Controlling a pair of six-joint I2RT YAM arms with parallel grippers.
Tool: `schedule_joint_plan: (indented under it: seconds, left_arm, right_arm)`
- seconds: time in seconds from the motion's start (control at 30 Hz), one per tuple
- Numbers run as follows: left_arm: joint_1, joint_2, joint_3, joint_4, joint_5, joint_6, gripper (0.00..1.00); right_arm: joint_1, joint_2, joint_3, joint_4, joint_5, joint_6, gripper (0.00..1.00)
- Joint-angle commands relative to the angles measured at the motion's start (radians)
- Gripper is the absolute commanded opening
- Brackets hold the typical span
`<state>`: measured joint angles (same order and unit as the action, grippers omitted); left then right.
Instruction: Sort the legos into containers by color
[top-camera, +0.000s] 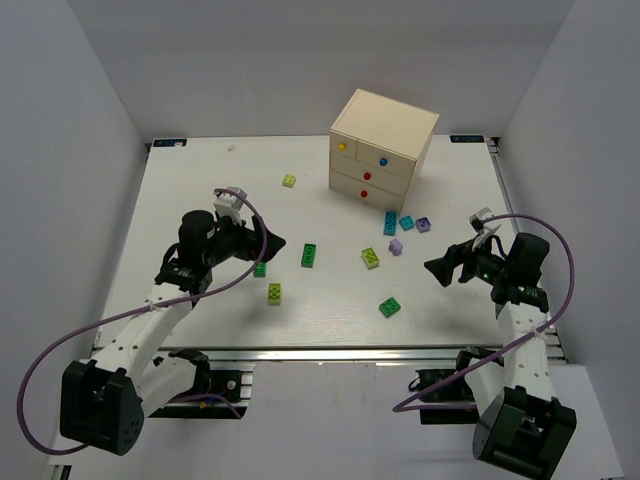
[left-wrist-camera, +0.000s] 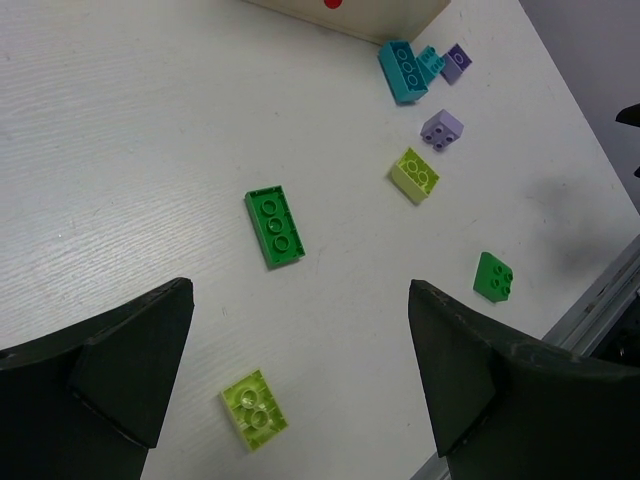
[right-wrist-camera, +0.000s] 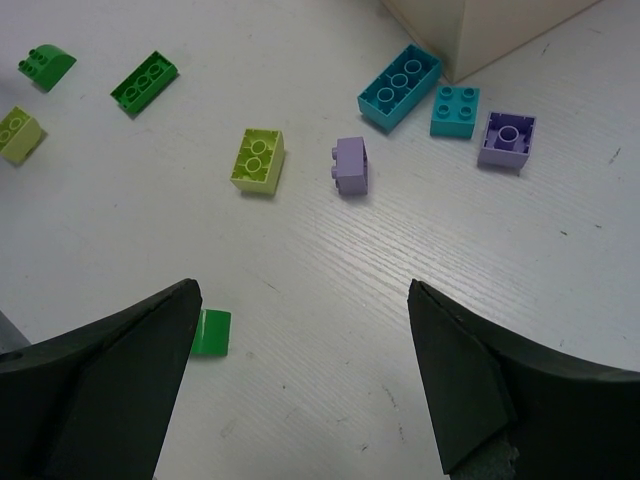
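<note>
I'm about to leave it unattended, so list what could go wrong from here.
1. All four drawers of the chest look shut; tugging a small knob may drag the chest.
2. The long teal brick, square teal brick and lilac brick sit crowded by the chest corner; the right arm's open fingers could knock neighbours.
3. The green brick nearest the table's front edge could be pushed off.
</note>
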<state>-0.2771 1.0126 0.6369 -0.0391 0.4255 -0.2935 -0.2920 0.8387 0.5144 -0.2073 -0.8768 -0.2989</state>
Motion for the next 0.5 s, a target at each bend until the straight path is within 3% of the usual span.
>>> schedule_joint_plan:
  seconds: [0.0, 0.47]
  left_arm:
    - [-0.004, -0.037, 0.003, 0.019, -0.014, 0.014, 0.98]
    - [-0.013, -0.045, 0.006, 0.005, -0.036, 0.033, 0.97]
  right_arm:
    - [0.002, -0.001, 0.012, 0.037, 0.01, 0.014, 0.89]
    - [0.001, 0.017, 0.027, 0.052, 0.048, 0.047, 0.89]
